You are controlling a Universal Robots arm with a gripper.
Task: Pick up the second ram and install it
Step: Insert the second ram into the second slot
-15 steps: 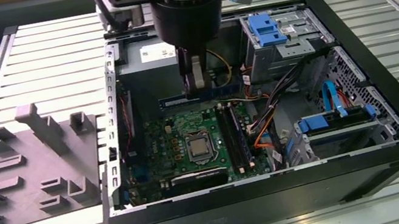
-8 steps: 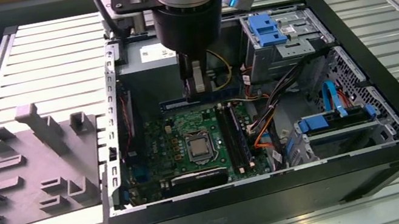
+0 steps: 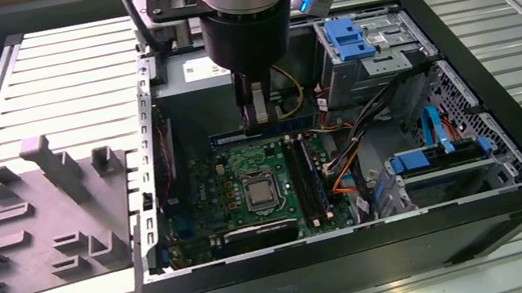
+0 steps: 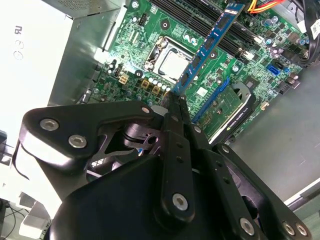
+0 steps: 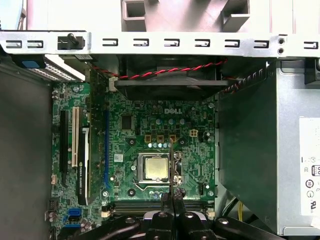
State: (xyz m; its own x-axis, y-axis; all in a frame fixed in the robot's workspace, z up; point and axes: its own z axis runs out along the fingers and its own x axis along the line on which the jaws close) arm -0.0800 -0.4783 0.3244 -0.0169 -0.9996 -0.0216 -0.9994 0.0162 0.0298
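A black two-finger gripper (image 4: 176, 101) is clamped tight on one end of the second ram (image 4: 210, 47), a thin, long, blue memory stick with black chips. It holds the stick above the large green motherboard (image 4: 145, 30), near the board's square silver chip (image 4: 172, 67), inside the open black computer case (image 3: 365, 249).

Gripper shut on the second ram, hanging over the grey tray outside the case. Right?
Wrong place: not over the grey tray. The gripper is shut on the second ram over the motherboard inside the case, per the second wrist view.
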